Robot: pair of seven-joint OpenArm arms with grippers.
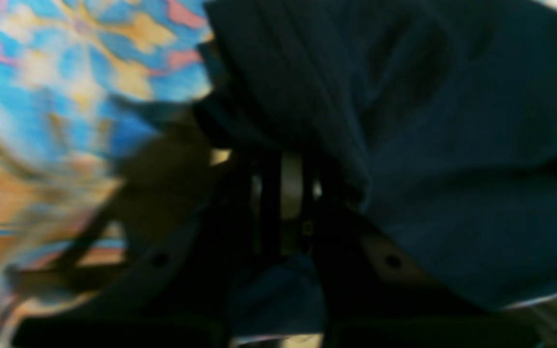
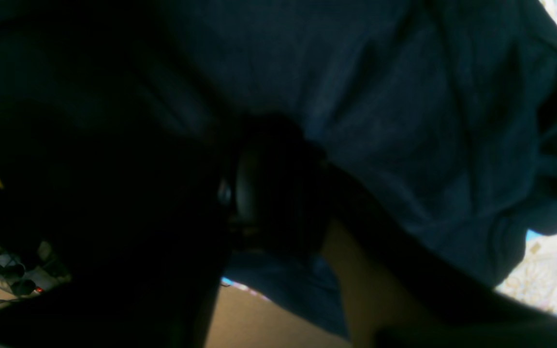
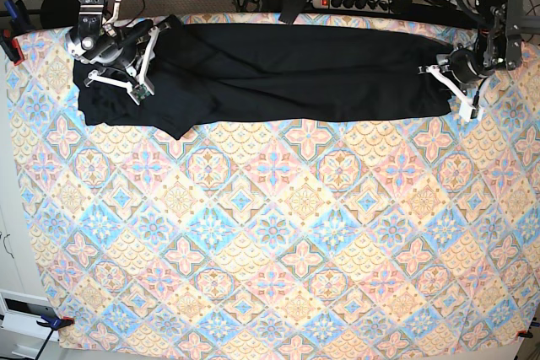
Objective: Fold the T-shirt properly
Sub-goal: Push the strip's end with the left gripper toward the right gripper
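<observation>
A: Patterned tablecloth point(image 3: 270, 233) fills the near half, bare of any garment; the T-shirt point(image 3: 270, 73) lies as a long black band along the far edge, already folded lengthwise.

B: And at its left end?

A: The right gripper point(image 3: 126, 69) sits on the sleeve end, its fingers part open on the dark cloth, as its wrist view suggests.

B: The right end?

A: The left gripper point(image 3: 451, 82) is at the hem corner, fingers pressed together on the fabric edge.

B: So the next fold is crosswise?

A: Likely. Both ends should rise together and level, keeping the band taut so the layers don't slip. One end then travels over the other, edges aligned before release.
</observation>
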